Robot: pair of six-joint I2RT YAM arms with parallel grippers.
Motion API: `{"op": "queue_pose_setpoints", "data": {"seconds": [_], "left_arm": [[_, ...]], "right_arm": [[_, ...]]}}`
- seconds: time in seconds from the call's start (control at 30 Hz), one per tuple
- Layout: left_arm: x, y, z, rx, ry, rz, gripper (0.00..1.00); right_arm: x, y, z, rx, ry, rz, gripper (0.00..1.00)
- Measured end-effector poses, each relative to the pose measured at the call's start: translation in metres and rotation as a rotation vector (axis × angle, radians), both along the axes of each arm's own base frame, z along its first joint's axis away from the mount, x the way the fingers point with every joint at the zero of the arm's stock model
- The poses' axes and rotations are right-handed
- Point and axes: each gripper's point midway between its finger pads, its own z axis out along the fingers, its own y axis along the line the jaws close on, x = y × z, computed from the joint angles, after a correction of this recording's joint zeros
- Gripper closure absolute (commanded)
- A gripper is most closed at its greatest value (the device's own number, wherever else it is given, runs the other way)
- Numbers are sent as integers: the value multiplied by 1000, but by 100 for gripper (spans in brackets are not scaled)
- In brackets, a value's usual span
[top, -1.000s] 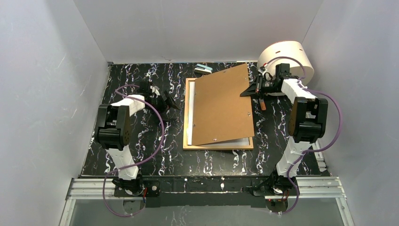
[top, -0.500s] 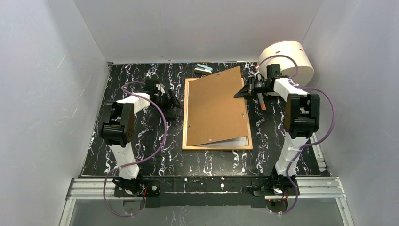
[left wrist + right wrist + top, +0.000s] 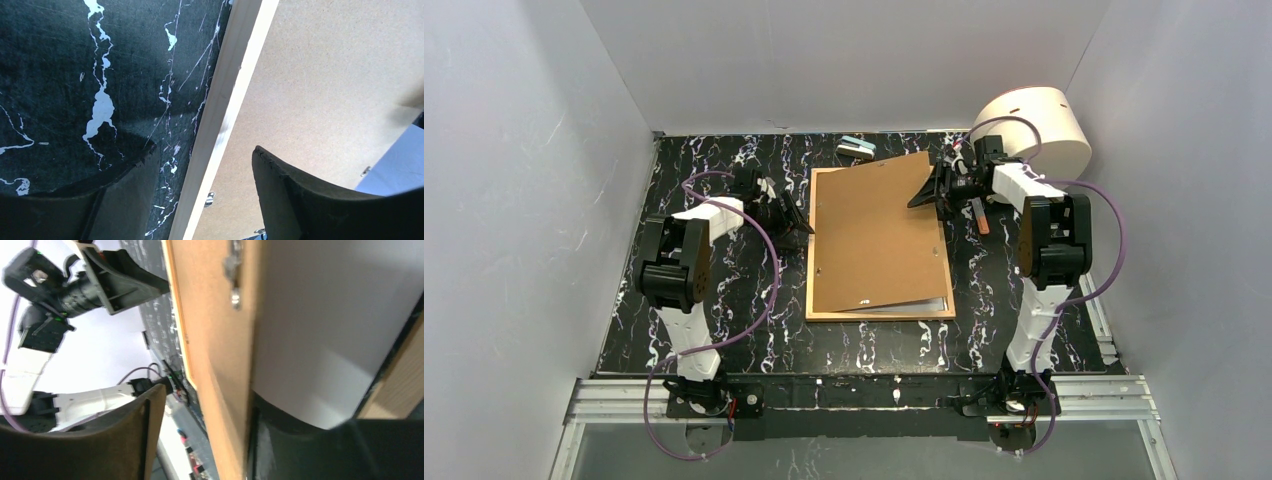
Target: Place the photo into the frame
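The light-wood frame (image 3: 812, 250) lies flat in the middle of the table. The brown backing board (image 3: 874, 235) rests on it, slightly skewed. The photo shows only as a white strip (image 3: 916, 304) under the board's near edge, and as a white back (image 3: 310, 340) in the right wrist view. My right gripper (image 3: 924, 192) (image 3: 207, 392) is open at the board's far right corner. The board's edge (image 3: 220, 365) stands between its fingers, against one of them and apart from the other. My left gripper (image 3: 796, 215) (image 3: 205, 150) is open astride the frame's left rail (image 3: 220, 125), not touching it.
A large white roll (image 3: 1032, 125) stands at the back right behind the right arm. A small teal object (image 3: 856, 148) lies at the back edge. An orange pen-like thing (image 3: 980, 218) lies beside the right gripper. Grey walls enclose the black marbled table (image 3: 724, 300).
The right gripper has opened and let go of the backing board, which swung left and settled lower on the frame. The left gripper came to the frame's left rail and narrowed.
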Motion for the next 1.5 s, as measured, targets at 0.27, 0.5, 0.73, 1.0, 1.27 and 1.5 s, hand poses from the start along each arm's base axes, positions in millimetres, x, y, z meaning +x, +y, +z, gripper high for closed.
{"op": "queue_pose_setpoints", "data": {"seconds": [0.27,0.5,0.73,1.0,1.27,1.5], "left_arm": [[5,5,1,45,-14,-5,31],[7,8,1,72,-9,-14,28],[7,10,1,88,-12,-25,24],[7,11,2,102,-18,-38,16],[7,12,3,110,-26,-54,11],[7,12,3,111,-27,-61,18]], "right_arm": [[0,-8,-27,-200,13,-34,19],[-5,-18,-43,-393,12,-31,6],[-15,-18,-49,-482,2,21,6],[-16,-12,-44,-602,-43,69,2],[-13,-49,-48,-826,-45,21,1],[-30,-64,-47,-876,-65,-37,1]]}}
